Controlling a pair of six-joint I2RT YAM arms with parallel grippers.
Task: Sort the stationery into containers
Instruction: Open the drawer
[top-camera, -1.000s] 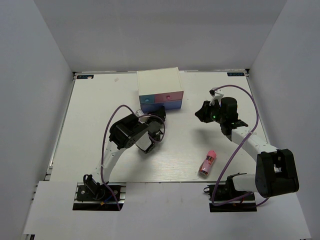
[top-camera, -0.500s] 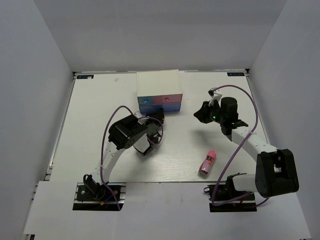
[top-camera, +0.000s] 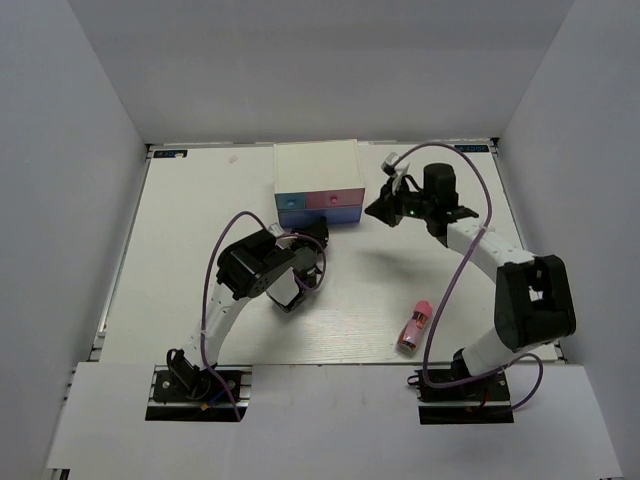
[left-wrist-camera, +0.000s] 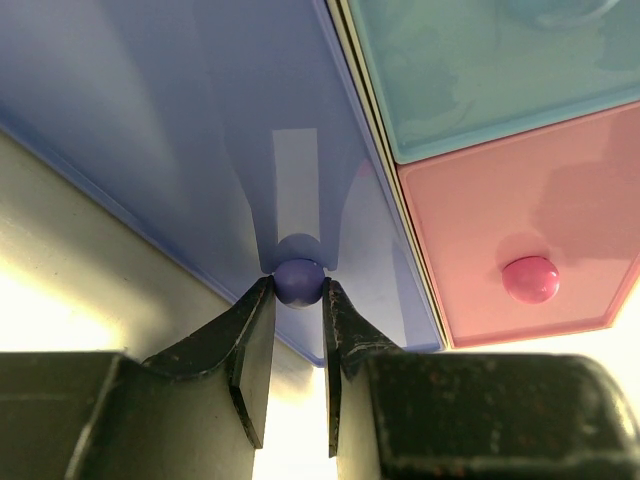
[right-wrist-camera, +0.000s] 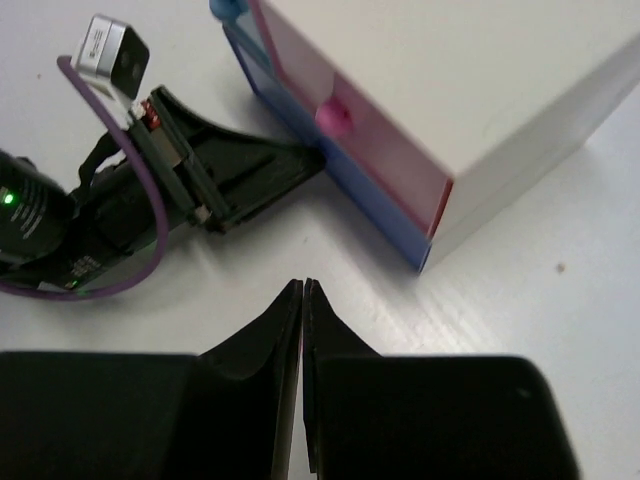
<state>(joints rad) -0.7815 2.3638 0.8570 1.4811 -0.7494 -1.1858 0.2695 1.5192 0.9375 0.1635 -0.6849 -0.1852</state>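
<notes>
The left end effector (left-wrist-camera: 297, 305) pinched the knob (left-wrist-camera: 298, 282) of the wide bottom drawer (left-wrist-camera: 180, 130) of the chest (top-camera: 318, 165), which stood mid-way along the desk's (top-camera: 180, 260) far edge. Any pull would run toward the near edge. The right end effector (right-wrist-camera: 302, 300), pressed together and empty, hovered just right of the chest. The pink tube (top-camera: 414, 327) lay by the near edge, nearer the right arm, its long axis roughly near-to-far.
</notes>
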